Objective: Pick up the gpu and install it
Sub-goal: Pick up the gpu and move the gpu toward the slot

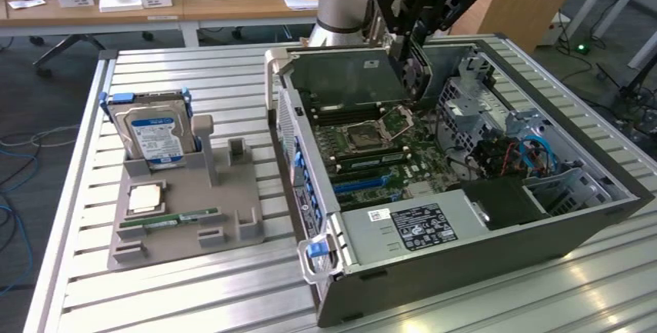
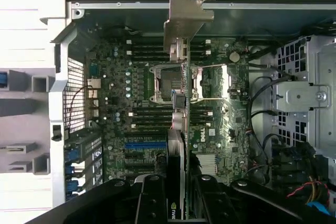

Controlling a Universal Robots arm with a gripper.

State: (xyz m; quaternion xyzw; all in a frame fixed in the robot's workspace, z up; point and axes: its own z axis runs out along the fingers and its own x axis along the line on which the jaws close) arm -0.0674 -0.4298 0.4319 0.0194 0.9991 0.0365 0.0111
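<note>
Black two-finger gripper [image 2: 177,198] pinches the thin dark gpu [image 2: 179,129] w/ silvery bracket, edge-on above the green motherboard [image 2: 121,93]. Its long axis runs from jaws to bracket, apparently crosswise to the blue slots [image 2: 144,144] just beside it.

the gpu [image 2: 177,145] is a thin dark card, seen edge-on in the wrist view, with a small pale logo on its black face close to the hand [image 2: 178,187]. the hand's fingers clamp it from both sides. its silvery metal bracket [image 2: 185,22] is at the end farthest from the hand. in the exterior view the gpu [image 1: 416,79] hangs on edge inside the open computer case [image 1: 493,225], above the motherboard [image 2: 126,103] by the cpu socket [image 2: 165,85], not seated in a slot.
</note>
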